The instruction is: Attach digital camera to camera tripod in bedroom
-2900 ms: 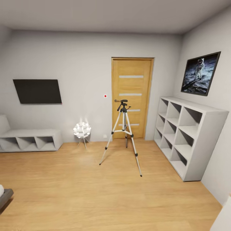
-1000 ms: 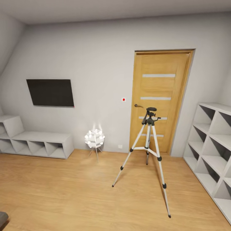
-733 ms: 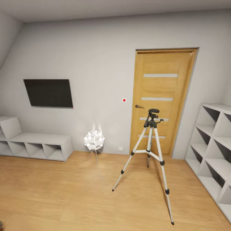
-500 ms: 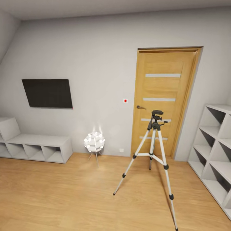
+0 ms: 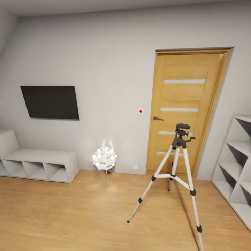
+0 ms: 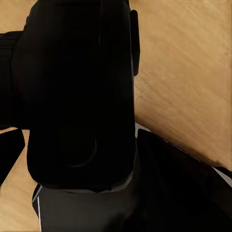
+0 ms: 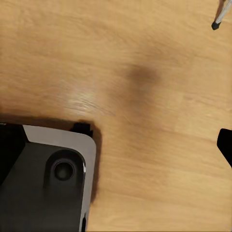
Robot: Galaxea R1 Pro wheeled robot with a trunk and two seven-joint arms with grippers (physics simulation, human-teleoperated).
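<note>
we were in the bedroom, on our way, with the camera tripod [image 5: 177, 174] standing on the wood floor [image 5: 69, 212] in front of the wooden door [image 5: 188, 108], its three silver legs splayed and its black head upright at the top. in the head view a white cube shelf [image 5: 237, 164] stood past the tripod at the right edge, and a small white floor lamp [image 5: 104, 158] and a low white bench shelf [image 5: 38, 165] stood along the wall, under a dark wall screen [image 5: 50, 102].

in the left wrist view the digital camera [image 6: 77, 92] sat right up against our left end effector, a black block close before the lens with the floor behind it. we judged that the left end effector was clamped on it, since the body hung above the floor with nothing under it, and the fingers themselves showed on either side of the camera. in the right wrist view we saw the floor, a corner of our own grey base [image 7: 53, 179] and one black tripod foot [image 7: 216, 24]; we could not tell whether the right end effector was apart or together.

the relation that mattered: the tripod's head lay ahead of the left end effector and, by our judgement, across toward our right side, well apart from it. the tripod's long axis ran vertical, so we judged the camera would have to come down onto the head from above, once the base closed the gap. the left arm carried the camera, so it was the one to do it.
</note>
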